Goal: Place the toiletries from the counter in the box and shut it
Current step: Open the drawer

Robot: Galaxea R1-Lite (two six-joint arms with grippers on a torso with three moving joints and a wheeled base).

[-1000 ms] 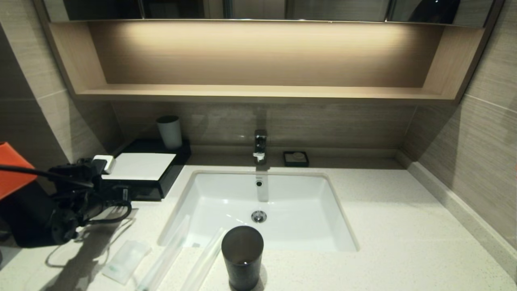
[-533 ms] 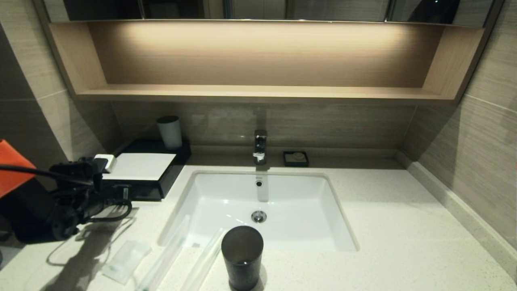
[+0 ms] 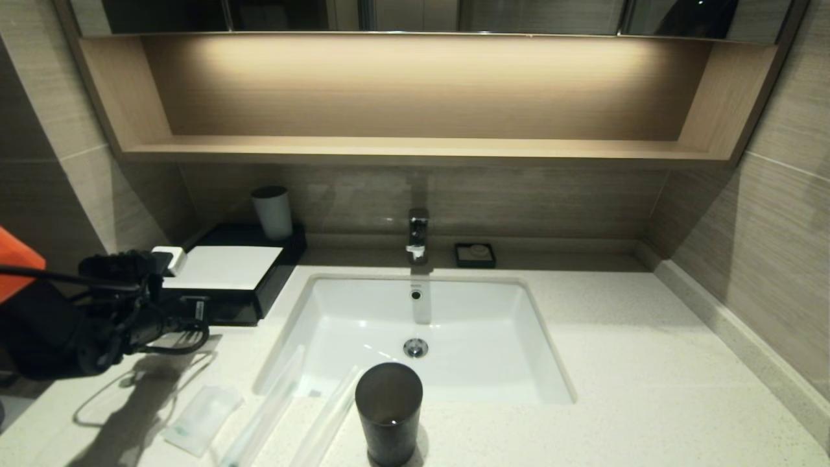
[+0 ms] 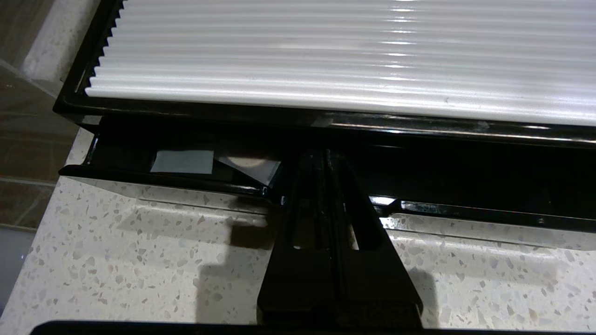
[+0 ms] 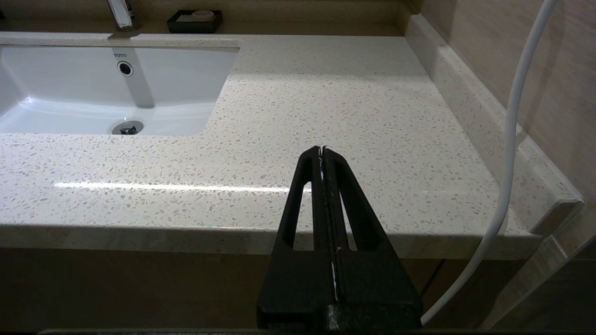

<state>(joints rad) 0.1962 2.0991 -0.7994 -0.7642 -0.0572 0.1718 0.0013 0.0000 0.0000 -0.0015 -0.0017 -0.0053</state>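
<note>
— What differs for us since a second ago?
— Our left gripper [image 4: 324, 156] has drawn back toward the left edge of the head view. Its fingers are pressed together, holding nothing, tips in the notch of the drawer [image 4: 163, 179], which stands a little way out of the box [image 3: 249, 285].
— Edges and open room?
— The sachet [image 3: 202, 418] and two packets [image 3: 269, 405] lie at lower left, the packets reaching the basin [image 3: 421, 337] rim, beside a dark cup [image 3: 389, 412]. The right half of the bench [image 3: 648, 363] is bare.
— Our right gripper [image 5: 322, 153]?
— Fingers closed and empty, hanging at the bench's front edge, lower right. Wooden shelf [image 3: 415, 148] above, tiled walls around.
</note>
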